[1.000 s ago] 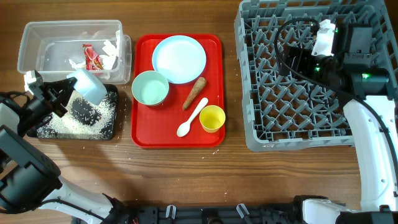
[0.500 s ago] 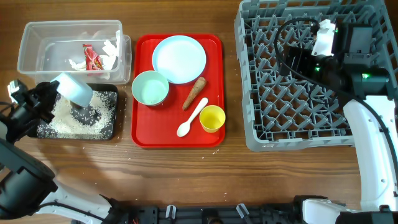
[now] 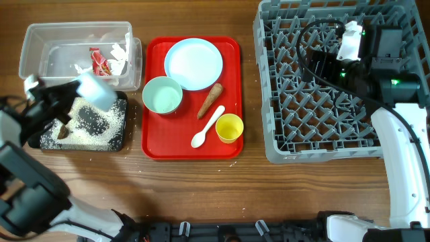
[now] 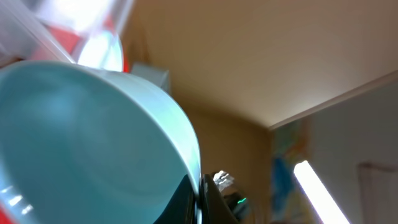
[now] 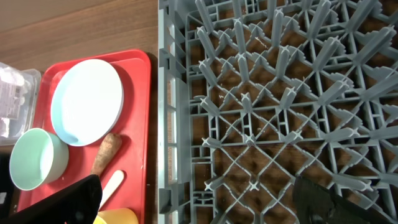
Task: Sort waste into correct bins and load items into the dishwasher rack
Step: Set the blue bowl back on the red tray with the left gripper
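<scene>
Far left, the left end effector (image 3: 66, 101) grips the light blue bowl (image 3: 94, 91), tipped over the black tray (image 3: 122, 136). A slipping rim pinch could drop it, scattering rice grains (image 3: 84, 131) onto the counter (image 3: 201, 188). The right end effector (image 3: 317, 62) hangs open over the dishwasher rack (image 3: 295, 134).

Readable text: none that I can make out in any view.
Snack wrapper (image 3: 99, 62): red with white marks, too small to read from overhead.
Bowl (image 4: 81, 143) in my left gripper (image 3: 75, 93): plain pale blue, blurred up close in my left wrist view.
Rack (image 5: 249, 124): bare grey plastic, no legible lettering.
Red tray (image 3: 158, 144), plate (image 3: 193, 63), cup (image 3: 229, 128): plain surfaces.
My right arm (image 3: 396, 141): a green light, no legible label.
</scene>
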`<state>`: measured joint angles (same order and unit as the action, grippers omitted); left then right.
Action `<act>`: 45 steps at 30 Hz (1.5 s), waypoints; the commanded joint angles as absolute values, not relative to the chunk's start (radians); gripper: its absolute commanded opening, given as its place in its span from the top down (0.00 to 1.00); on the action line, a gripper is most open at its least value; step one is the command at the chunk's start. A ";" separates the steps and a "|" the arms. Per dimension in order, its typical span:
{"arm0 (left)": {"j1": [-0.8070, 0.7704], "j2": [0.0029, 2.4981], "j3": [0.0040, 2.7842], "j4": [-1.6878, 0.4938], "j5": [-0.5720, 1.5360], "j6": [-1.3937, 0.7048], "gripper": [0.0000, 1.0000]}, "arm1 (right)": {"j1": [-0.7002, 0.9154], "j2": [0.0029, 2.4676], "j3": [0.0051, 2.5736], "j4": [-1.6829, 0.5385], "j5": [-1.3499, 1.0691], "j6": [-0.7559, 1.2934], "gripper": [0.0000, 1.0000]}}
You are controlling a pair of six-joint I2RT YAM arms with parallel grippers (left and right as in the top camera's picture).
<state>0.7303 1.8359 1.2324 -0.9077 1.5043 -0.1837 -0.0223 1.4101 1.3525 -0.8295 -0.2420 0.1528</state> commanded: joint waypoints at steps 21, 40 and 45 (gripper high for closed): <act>-0.444 1.580 1.111 -0.862 -0.057 -0.331 0.96 | -0.017 1.419 1.366 -0.799 -0.233 0.159 0.00; -0.523 1.700 1.111 -0.853 -0.043 -0.353 0.20 | -0.017 1.419 1.366 -0.801 -0.233 0.160 0.00; -0.523 1.700 1.111 -0.812 -0.043 -0.353 0.00 | -0.017 1.419 1.366 -0.801 -0.233 0.160 0.00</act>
<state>-0.5182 1.6970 1.1164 -0.8398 -0.0330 -0.3542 -0.0223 1.4101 1.3525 -0.8005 -0.2420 0.1532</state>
